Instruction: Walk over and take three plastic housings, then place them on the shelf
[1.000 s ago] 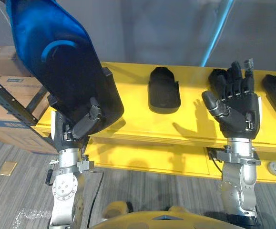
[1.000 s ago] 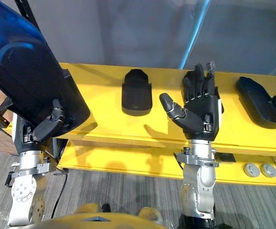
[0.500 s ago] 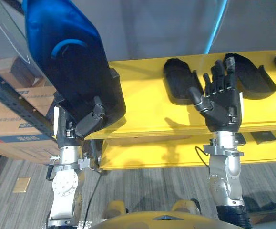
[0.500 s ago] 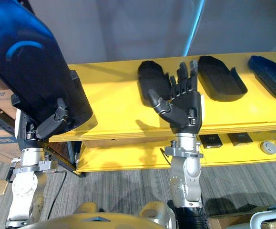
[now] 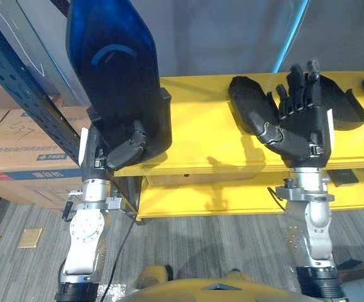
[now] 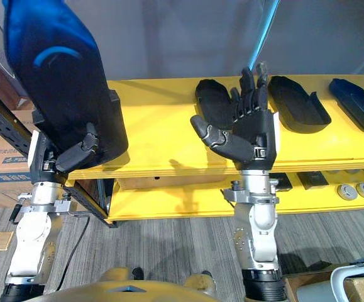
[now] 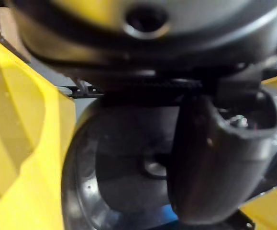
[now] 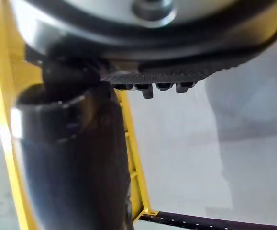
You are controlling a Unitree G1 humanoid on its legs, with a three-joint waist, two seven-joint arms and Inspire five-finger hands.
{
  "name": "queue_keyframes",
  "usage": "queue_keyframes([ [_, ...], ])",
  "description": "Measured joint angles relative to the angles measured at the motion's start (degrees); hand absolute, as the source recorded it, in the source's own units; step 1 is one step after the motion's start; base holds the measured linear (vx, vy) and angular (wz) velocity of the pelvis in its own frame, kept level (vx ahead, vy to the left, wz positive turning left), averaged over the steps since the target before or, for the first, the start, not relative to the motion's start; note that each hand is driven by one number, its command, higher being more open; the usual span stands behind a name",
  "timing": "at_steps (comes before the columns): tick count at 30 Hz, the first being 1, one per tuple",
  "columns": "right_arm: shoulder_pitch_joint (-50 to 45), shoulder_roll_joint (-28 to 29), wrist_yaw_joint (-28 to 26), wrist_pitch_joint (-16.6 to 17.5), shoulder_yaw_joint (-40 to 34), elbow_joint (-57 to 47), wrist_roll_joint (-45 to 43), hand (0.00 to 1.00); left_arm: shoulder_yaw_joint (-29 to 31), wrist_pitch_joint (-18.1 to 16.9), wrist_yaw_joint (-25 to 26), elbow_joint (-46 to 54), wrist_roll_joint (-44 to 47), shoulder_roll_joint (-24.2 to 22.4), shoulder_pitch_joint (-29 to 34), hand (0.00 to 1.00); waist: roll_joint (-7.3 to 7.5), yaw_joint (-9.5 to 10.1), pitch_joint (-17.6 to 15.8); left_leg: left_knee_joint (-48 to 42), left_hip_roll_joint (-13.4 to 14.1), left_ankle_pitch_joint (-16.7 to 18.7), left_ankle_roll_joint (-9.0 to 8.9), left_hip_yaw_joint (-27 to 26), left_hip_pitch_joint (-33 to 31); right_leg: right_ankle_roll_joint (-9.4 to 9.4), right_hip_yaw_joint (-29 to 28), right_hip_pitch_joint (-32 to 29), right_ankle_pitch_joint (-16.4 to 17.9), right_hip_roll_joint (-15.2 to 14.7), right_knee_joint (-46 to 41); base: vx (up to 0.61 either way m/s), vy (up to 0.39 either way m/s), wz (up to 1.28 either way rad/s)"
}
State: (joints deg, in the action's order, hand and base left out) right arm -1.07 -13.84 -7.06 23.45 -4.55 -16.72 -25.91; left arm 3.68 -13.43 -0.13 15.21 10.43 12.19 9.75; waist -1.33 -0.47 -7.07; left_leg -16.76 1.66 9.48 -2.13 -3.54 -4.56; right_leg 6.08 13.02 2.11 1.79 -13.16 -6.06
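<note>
Left hand (image 5: 106, 160) raised, fingers clamping a housing (image 5: 115, 69) upright; right hand (image 5: 301, 135) upright, fingers (image 5: 298, 88) straight, empty.

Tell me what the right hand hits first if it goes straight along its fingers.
Probably nothing close: the open right hand points up over the yellow table, between a black housing and the next housing. The grey wall lies beyond; depth is unclear.

Bare yellow bench (image 5: 200, 135) between held housing (image 5: 115, 69) and lying housing (image 5: 248, 106)
</note>
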Motion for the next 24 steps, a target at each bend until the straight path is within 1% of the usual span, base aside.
queue_keyframes([
  [2, 1.4, -0.8, -0.9, 0.0, -1.1, -0.7, 0.1, 1.00, 0.1, 1.7, -2.3, -1.1, 2.8, 0.4, -0.2, 0.00, -0.29, -0.53, 0.2, 1.1, 0.6, -1.0, -0.46, 0.0, 0.2, 0.24, 0.0, -0.1, -0.2, 0.6, 0.1, -0.03, -0.092, -0.03],
  [3, 2.3, -1.3, -1.4, 0.0, -1.6, -0.7, -0.1, 1.00, 0.2, 2.7, -3.5, -3.4, 4.1, 0.8, -0.9, 0.00, -0.53, -0.98, 0.4, 1.9, 0.9, -1.5, -0.87, 0.0, 0.9, 0.69, -0.2, 0.0, -0.5, 1.0, 0.0, -0.02, -0.081, -0.06],
  [4, 2.5, -1.4, -1.6, 0.0, -1.7, -0.7, -0.3, 1.00, 0.2, 3.3, -4.0, -5.1, 5.2, 1.3, -1.5, 0.00, -0.65, -1.13, 0.5, 2.6, 1.0, -1.8, -1.04, -0.1, 1.2, 0.72, -0.4, 0.0, -0.6, 1.1, 0.0, -0.01, -0.071, -0.10],
  [6, 2.7, -1.7, -3.1, 0.0, -2.2, -0.8, -1.9, 1.00, 0.7, 6.7, -4.5, -12.6, 7.1, 2.4, -5.1, 0.00, -1.06, -1.63, 0.7, 5.3, 1.3, -3.2, -1.37, -0.8, 2.8, 0.57, -0.8, -0.2, -0.7, 1.4, 0.0, -0.01, -0.059, -0.12],
  [7, 2.6, -1.7, -4.2, -0.2, -2.3, -0.8, -3.1, 1.00, 0.9, 7.9, -4.3, -14.3, 7.2, 2.4, -6.1, 0.00, -1.11, -1.75, 0.8, 6.2, 1.3, -3.6, -1.43, -1.1, 3.2, 0.52, -1.0, -0.4, -0.8, 1.5, 0.0, 0.00, -0.040, -0.14],
  [9, 2.8, -1.9, -9.0, -1.3, -2.5, -0.8, -7.4, 1.00, 1.6, 10.8, -3.8, -20.8, 7.2, 3.2, -9.6, 0.00, -1.32, -2.67, 0.9, 7.6, 1.4, -4.4, -1.51, -1.8, 3.8, 0.64, -1.8, -1.1, -1.1, 1.6, 0.1, 0.01, -0.025, -0.15],
  [10, 2.8, -2.1, -10.2, -1.9, -2.4, -0.8, -8.3, 1.00, 1.6, 11.3, -3.9, -22.6, 7.3, 4.0, -10.4, 0.00, -1.32, -2.85, 0.9, 8.2, 1.4, -4.6, -1.54, -2.0, 4.1, 0.62, -2.1, -1.1, -1.1, 1.7, 0.1, 0.01, -0.013, -0.20],
  [11, 2.8, -2.8, -12.5, -3.2, -2.0, -0.8, -8.8, 1.00, 1.6, 12.2, -4.6, -25.3, 8.8, 5.7, -12.0, 0.00, -1.32, -3.02, 0.9, 8.7, 1.5, -4.7, -1.58, -2.5, 4.8, 0.66, -2.5, -1.1, -1.2, 1.8, 0.1, 0.00, -0.007, -0.22],
  [12, 2.8, -4.0, -14.8, -4.4, -1.3, -0.8, -8.9, 1.00, 1.6, 12.6, -4.8, -27.5, 10.0, 7.4, -13.9, 0.00, -1.32, -3.04, 0.9, 9.2, 1.6, -4.9, -1.63, -2.9, 5.2, 0.68, -3.1, -1.1, -1.2, 1.9, 0.1, 0.00, -0.006, -0.20],
  [13, 2.8, -4.6, -15.8, -4.9, -0.7, -0.8, -8.9, 1.00, 1.6, 12.7, -5.0, -28.8, 10.2, 8.2, -15.1, 0.00, -1.34, -3.08, 0.9, 9.3, 1.6, -4.9, -1.63, -3.0, 5.3, 0.69, -3.2, -1.1, -1.3, 1.9, 0.2, -0.01, -0.006, -0.11],
  [15, 3.0, -6.6, -17.9, -6.8, 3.3, -0.6, -10.5, 1.00, 1.6, 12.7, -5.3, -34.4, 12.0, 10.8, -19.7, 0.00, -1.35, -3.43, 0.9, 10.4, 1.5, -5.5, -1.61, -3.2, 5.7, 0.67, -3.4, -1.4, -1.3, 1.9, 0.2, -0.01, -0.008, -0.05],
  [18, 4.3, -6.6, -18.6, -8.3, 7.3, 0.8, -13.1, 1.00, 1.4, 12.7, -4.4, -39.4, 12.0, 12.5, -23.7, 0.00, -1.50, -3.87, 0.8, 11.3, 1.4, -6.0, -1.60, -3.6, 5.8, 0.63, -3.9, -2.0, -1.4, 1.9, 0.2, -0.02, -0.005, -0.05],
  [19, 4.3, -6.6, -18.6, -9.1, 8.1, 0.8, -13.9, 1.00, 0.6, 12.6, -4.2, -41.3, 12.1, 13.3, -25.6, 0.00, -1.74, -3.87, 0.6, 11.6, 1.3, -6.3, -1.50, -3.7, 5.5, 0.59, -4.0, -2.4, -1.5, 1.9, 0.2, 0.00, 0.000, 0.00],
  [23, 4.2, -6.7, -19.0, -11.7, 12.1, 1.5, -13.7, 1.00, -1.0, 12.7, -3.9, -44.6, 14.0, 14.9, -28.8, 0.00, -2.69, -4.37, 0.0, 12.1, 1.0, -6.7, -1.35, -4.1, 5.0, 0.69, -4.7, -3.6, -1.7, 1.7, 0.2, 0.00, 0.009, -0.05],
  [24, 4.1, -6.8, -19.1, -12.4, 13.8, 1.7, -13.7, 1.00, -1.2, 13.5, -3.8, -45.3, 14.2, 15.2, -30.0, 0.00, -2.92, -4.49, -0.2, 12.1, 1.0, -6.7, -1.35, -4.3, 5.1, 0.69, -5.0, -3.6, -1.7, 1.8, 0.1, 0.01, 0.004, -0.08],
])
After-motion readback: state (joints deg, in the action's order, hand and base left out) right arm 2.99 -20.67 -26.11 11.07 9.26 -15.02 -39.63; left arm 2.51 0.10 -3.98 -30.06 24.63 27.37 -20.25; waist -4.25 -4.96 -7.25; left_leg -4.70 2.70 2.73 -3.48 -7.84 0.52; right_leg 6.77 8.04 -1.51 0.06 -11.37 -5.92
